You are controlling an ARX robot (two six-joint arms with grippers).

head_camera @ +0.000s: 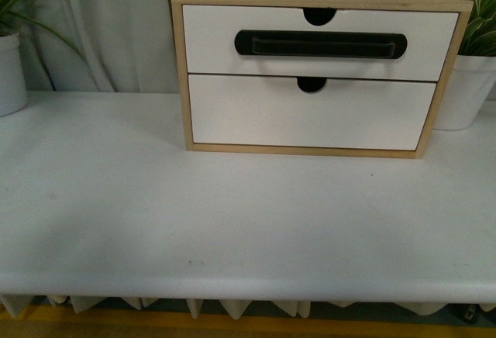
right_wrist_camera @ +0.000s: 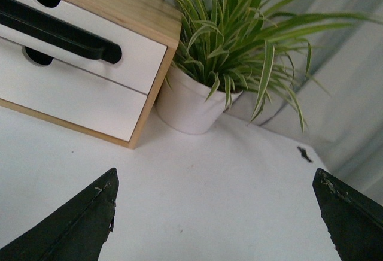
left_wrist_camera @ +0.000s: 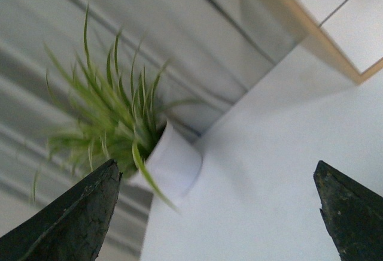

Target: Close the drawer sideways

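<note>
1. The left gripper (left_wrist_camera: 218,213) is spread wide. Its two black fingertips (left_wrist_camera: 78,219) stand far apart with nothing between them, above bare table off the chest's left side.
2. The right gripper (right_wrist_camera: 215,213) is spread just as wide and holds nothing. It hangs over the table off the chest's right front corner.
3. Neither arm shows in the front view, and neither gripper touches the chest.
4. The drawer (head_camera: 209,43) is the upper of two in the chest (head_camera: 180,74), a small light-wood frame. Its white front bears a long black oval handle (head_camera: 320,43) and a half-round notch (head_camera: 319,15) at the top edge.
5. In the right wrist view the drawer's front looks about level with the chest's wooden frame. The pictures do not show for certain whether it is fully in.
6. The lower drawer (head_camera: 310,117) sits directly beneath, plain white with only a notch of its own.
7. The chest stands on a white table (head_camera: 232,222), towards its back edge.
8. A spider plant in a white pot (head_camera: 465,90) stands just beside the chest's right side.
9. Another potted plant (head_camera: 8,67) stands well apart from the chest's left side.
10. A pale curtain (head_camera: 101,28) hangs behind the chest.
</note>
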